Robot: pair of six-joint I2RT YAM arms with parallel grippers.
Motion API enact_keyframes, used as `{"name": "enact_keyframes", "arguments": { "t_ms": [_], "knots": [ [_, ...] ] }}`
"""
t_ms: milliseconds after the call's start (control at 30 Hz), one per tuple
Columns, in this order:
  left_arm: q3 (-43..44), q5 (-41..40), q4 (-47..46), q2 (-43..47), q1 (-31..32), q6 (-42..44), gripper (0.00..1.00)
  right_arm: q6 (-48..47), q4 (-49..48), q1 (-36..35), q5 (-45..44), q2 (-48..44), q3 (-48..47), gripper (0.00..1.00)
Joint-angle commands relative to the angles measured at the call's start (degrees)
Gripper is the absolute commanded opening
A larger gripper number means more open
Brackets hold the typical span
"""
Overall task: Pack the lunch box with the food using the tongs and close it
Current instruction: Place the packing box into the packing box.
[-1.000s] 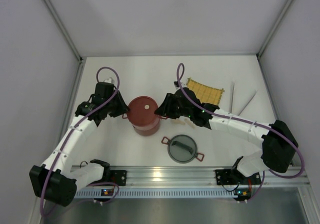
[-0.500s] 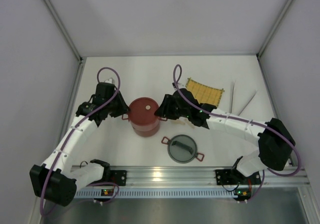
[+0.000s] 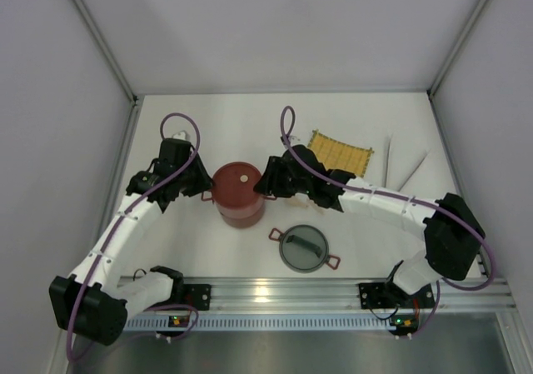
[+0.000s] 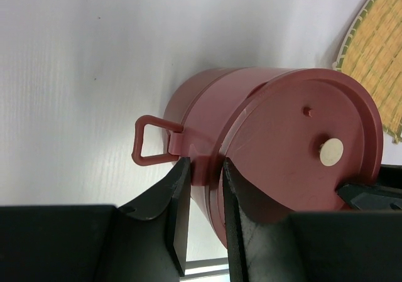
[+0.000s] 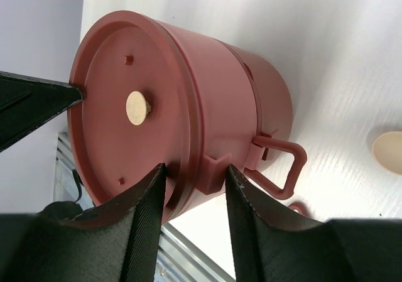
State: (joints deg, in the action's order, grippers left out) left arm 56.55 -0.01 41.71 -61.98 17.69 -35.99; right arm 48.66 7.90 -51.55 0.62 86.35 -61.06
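Observation:
The dark-red lunch box point(image 3: 240, 192) stands stacked in the middle of the table, with a flat red lid and a cream knob on top. My left gripper point(image 3: 206, 192) is at its left side. In the left wrist view the left gripper point(image 4: 204, 162) is shut on the lunch box point(image 4: 282, 144) at the rim, beside the loop handle point(image 4: 146, 142). My right gripper point(image 3: 268, 189) is at the box's right side. There the right gripper point(image 5: 196, 169) stands open, its jaws loosely either side of the lid rim and side tab of the lunch box point(image 5: 207, 87). The tongs point(image 3: 386, 162) lie at the far right. The food is hidden.
A grey domed lid point(image 3: 303, 249) with red side handles lies in front of the box. A yellow woven mat point(image 3: 340, 151) lies behind my right arm, and it shows again as the mat point(image 4: 377, 62) in the left wrist view. A cream round piece point(image 5: 386, 151) sits beside the box.
My right gripper's jaws have widened around the box's rim and tab, and the right wrist has shifted slightly left. The left gripper and the box have stayed put.

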Motion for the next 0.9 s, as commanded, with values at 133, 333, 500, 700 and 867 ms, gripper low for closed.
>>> {"name": "enact_keyframes", "arguments": {
  "t_ms": [133, 333, 500, 700, 867],
  "knots": [
    [1.72, 5.37, -5.42, 2.56, 1.12, -3.04, 0.0, -2.43, 1.42, -3.03, 1.66, 0.93, -4.51, 0.34],
    [2.33, 5.37, -4.54, 3.26, 1.12, -2.95, 0.0, -2.96, 2.56, -3.03, 1.57, 1.28, -5.91, 0.34],
    [2.51, 5.37, -4.01, 3.7, 1.12, -2.95, 0.0, -3.05, 2.65, -3.03, 2.1, 2.16, -6.53, 0.34],
    [2.24, 5.55, -4.01, 3.62, 1.03, -2.86, 0.0, -2.7, 2.03, -3.03, 2.28, 2.69, -5.65, 0.34],
    [1.72, 5.72, -4.1, 3.7, 1.03, -3.12, 0.0, -2.61, 1.42, -3.03, 2.19, 3.21, -4.86, 0.35]
  ]
}}
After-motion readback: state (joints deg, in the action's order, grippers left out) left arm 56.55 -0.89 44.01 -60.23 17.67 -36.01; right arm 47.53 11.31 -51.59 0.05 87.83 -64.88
